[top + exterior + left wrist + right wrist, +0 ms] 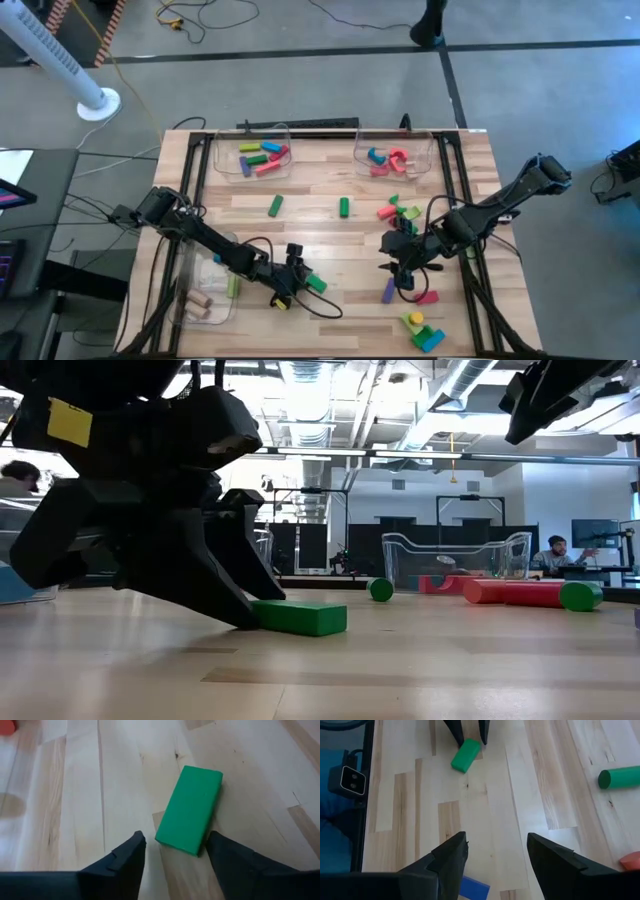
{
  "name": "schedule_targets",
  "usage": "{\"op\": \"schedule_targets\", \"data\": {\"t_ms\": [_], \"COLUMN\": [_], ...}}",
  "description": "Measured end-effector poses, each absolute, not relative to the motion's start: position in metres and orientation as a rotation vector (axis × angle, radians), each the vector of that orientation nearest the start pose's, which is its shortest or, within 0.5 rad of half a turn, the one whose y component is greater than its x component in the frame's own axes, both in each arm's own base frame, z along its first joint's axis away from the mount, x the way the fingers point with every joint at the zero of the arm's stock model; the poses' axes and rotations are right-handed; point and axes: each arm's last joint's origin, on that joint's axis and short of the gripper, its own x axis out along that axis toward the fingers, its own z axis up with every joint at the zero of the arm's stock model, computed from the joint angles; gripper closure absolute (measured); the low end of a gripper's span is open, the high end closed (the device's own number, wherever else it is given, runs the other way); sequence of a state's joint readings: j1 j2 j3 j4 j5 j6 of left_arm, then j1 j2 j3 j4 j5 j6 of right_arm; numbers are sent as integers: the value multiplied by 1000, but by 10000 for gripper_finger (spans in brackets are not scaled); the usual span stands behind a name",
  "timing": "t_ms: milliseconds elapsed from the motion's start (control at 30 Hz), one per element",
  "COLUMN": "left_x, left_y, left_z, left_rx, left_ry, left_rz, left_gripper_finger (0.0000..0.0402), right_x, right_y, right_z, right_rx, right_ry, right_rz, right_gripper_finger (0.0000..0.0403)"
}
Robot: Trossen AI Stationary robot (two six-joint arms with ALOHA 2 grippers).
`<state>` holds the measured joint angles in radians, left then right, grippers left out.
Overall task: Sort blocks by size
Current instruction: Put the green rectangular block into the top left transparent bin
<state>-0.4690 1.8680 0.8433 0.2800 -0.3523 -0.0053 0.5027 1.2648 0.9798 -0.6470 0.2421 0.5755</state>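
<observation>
A green bar block (pixel 190 810) lies flat on the wooden table near its front middle. My left gripper (pixel 175 847) is low over the table and slants down, open, with the block's near end between its fingertips. In the low view the left gripper (pixel 235 615) meets that green block (pixel 300 617) at table level. My right gripper (pixel 497 852) hangs open above the table right of centre, holding nothing. A blue block (pixel 472 887) lies on the table below it. From above, the left gripper (pixel 298 278) and right gripper (pixel 400 268) stand either side of the table's front middle. My left gripper stands open around the green block's near end (pixel 192 847), coming at it on a slant from the table's left and above. One finger (pixel 220 850) lies right beside the block's near corner; I cannot tell whether it touches. The block rests flat on the table.
Clear bins stand at the far left (pixel 252 155), far right (pixel 392 158) and near left (pixel 205 290), each holding blocks. Loose blocks lie mid-table (pixel 275 205), (pixel 344 207), right of centre (pixel 400 212) and at the front right (pixel 422 330). People sit in the room behind.
</observation>
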Motion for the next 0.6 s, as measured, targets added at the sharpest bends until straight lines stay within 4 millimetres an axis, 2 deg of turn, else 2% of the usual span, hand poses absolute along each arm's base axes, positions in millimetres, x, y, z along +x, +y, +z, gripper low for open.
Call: {"op": "schedule_targets", "data": {"t_ms": [100, 233, 400, 600], "left_x": [314, 318, 323, 325], "left_y": [-147, -141, -130, -126], "left_z": [114, 113, 113, 113], "left_rx": [317, 283, 215, 221], "left_ry": [673, 684, 700, 701], "left_rz": [-130, -210, -267, -304], "left_gripper_finger": [179, 177, 189, 216], "right_x": [222, 222, 222, 223], "right_y": [114, 114, 114, 114], "right_z": [267, 267, 267, 267], "right_rx": [192, 188, 188, 190], "right_ry": [896, 890, 889, 885], "right_rz": [-23, -33, -34, -33], "right_gripper_finger": [163, 163, 163, 163]}}
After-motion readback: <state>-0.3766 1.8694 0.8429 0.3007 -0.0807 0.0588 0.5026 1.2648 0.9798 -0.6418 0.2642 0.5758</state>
